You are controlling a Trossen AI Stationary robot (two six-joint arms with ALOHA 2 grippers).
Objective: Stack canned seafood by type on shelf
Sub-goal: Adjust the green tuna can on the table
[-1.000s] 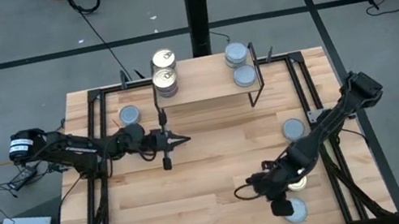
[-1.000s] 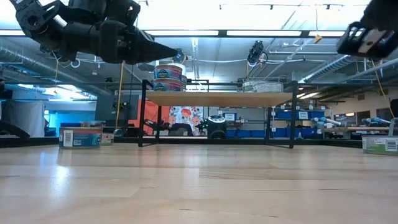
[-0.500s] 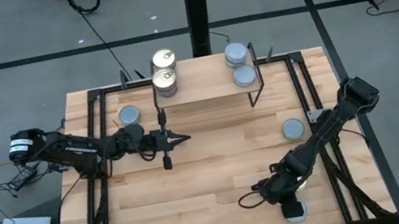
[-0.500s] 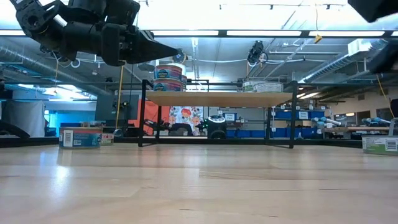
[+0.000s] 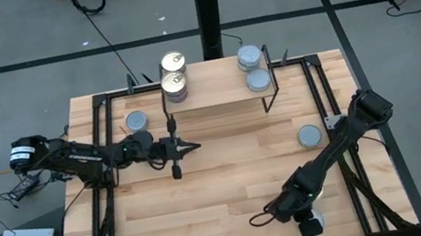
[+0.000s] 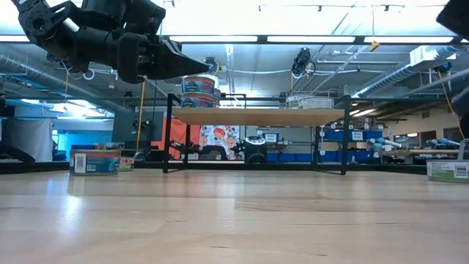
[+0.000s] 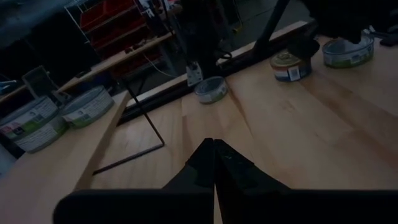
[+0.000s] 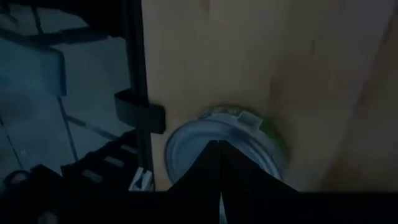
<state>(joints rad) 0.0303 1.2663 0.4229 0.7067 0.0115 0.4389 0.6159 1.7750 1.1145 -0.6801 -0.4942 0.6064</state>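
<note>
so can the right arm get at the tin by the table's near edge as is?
Probably yes. The right gripper hangs right beside that blue-grey-topped tin with nothing between them, but its fingers are shut, so it must open first.

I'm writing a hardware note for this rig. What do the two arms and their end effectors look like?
Both arms are dark, nearly black, with slim jointed links. The left arm carries a white label near its base and ends in a narrow pointed left end effector. The right arm has a boxy dark joint, and a thin black cable loops beside the right end effector.
</note>
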